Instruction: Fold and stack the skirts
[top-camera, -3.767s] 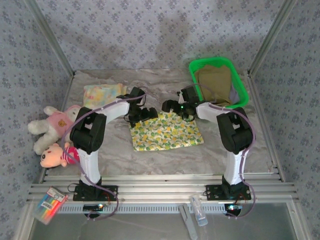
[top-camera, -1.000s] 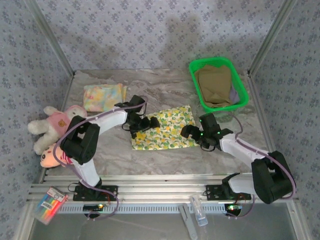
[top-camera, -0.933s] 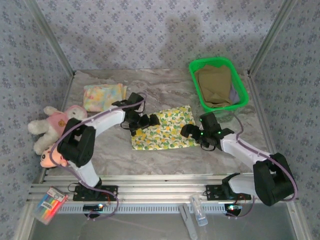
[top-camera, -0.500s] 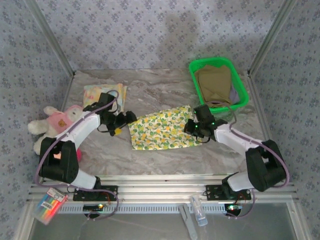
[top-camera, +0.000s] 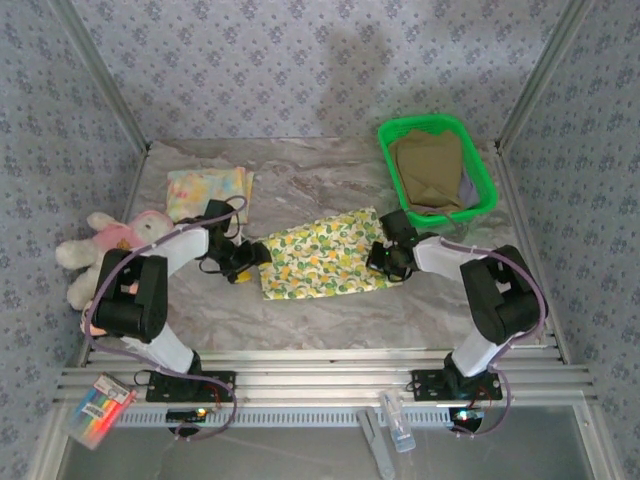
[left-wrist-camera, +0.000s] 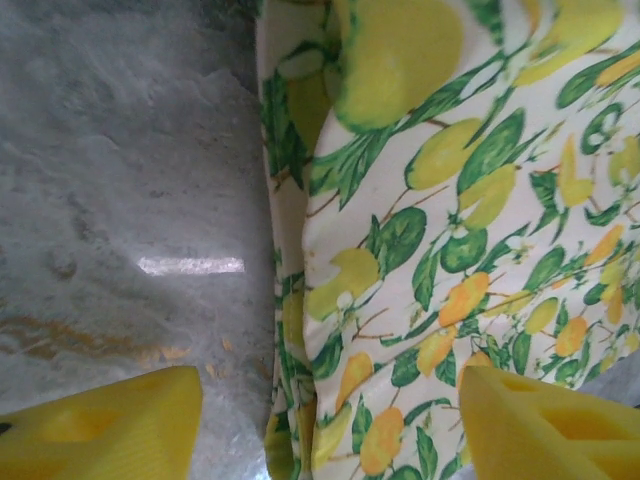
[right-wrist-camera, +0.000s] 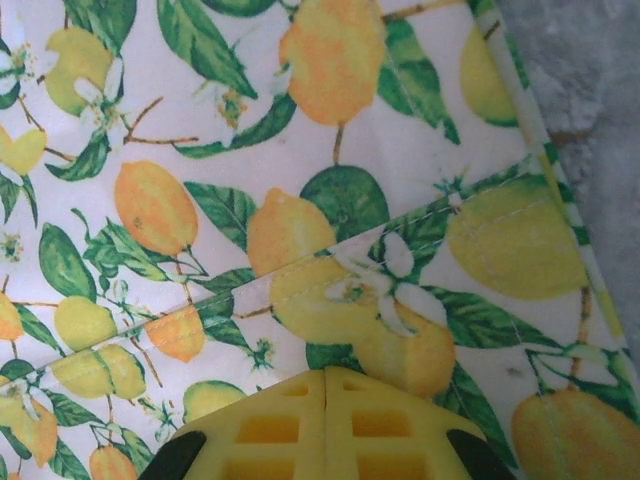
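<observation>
While it lies spread at the middle of the marble table (top-camera: 320, 180), the lemon-print skirt (top-camera: 325, 253) has my left gripper (top-camera: 255, 256) at its left edge, fingers (left-wrist-camera: 100, 425) apart, one over cloth, one over bare marble. My right gripper (top-camera: 383, 258) sits at its right edge, fingers (right-wrist-camera: 270, 425) pressed together; cloth caught between them: cannot tell. Pastel skirt (top-camera: 208, 192) lies far left. Olive skirt (top-camera: 428, 170) and lavender skirt (top-camera: 468, 190) lie in the green basket (top-camera: 388, 140), far right.

4 skirts (lemon-print (top-camera: 325, 258), pastel (top-camera: 208, 190), khaki (top-camera: 425, 165), lavender (top-camera: 468, 190)), 2 grippers (L (top-camera: 252, 259), R (top-camera: 381, 258)), 1 basket (top-camera: 430, 122), 1 plush bunny (top-camera: 105, 245), 1 marker pack (top-camera: 97, 408).
</observation>
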